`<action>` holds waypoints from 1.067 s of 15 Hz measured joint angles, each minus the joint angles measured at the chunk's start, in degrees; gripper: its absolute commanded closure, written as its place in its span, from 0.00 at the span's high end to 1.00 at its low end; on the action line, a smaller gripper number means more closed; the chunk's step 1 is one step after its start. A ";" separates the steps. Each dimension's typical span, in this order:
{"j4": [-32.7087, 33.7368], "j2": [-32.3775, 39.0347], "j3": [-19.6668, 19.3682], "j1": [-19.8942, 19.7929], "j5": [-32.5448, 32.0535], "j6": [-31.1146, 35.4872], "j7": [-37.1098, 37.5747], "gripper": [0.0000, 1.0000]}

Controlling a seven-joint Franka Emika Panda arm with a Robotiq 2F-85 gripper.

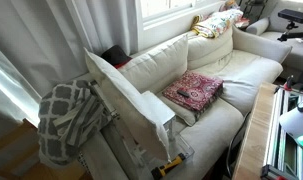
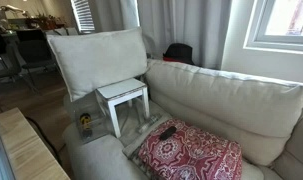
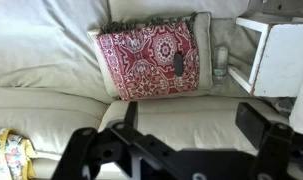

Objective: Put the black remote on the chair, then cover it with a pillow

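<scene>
The black remote [image 3: 178, 64] lies on a red patterned cushion [image 3: 151, 60] on the seat of the cream sofa [image 3: 51, 50]. It shows in both exterior views [image 1: 181, 95] [image 2: 167, 132]. The large cream pillow [image 1: 123, 92] [image 2: 96, 60] stands upright at the sofa's arm end, behind a small white side table [image 2: 124, 97]. In the wrist view my gripper [image 3: 191, 125] is open and empty. It hangs above the cream upholstery, well apart from the remote. The gripper does not show in either exterior view.
A grey-and-white lattice blanket [image 1: 66, 120] hangs over the sofa's arm. The white side table [image 3: 281, 55] stands beside the red cushion, with a small bottle [image 3: 221, 65] between them. A yellow patterned blanket [image 1: 216, 24] lies at the far end. A wooden table edge [image 2: 26, 150] is near.
</scene>
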 measured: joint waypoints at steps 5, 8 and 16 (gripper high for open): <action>1.65 2.99 -0.17 1.40 1.87 -0.40 -2.91 1.00; 6.47 12.17 -0.22 4.52 4.90 -0.28 -8.60 1.00; 24.98 41.89 2.02 6.07 6.44 -0.28 -18.34 1.00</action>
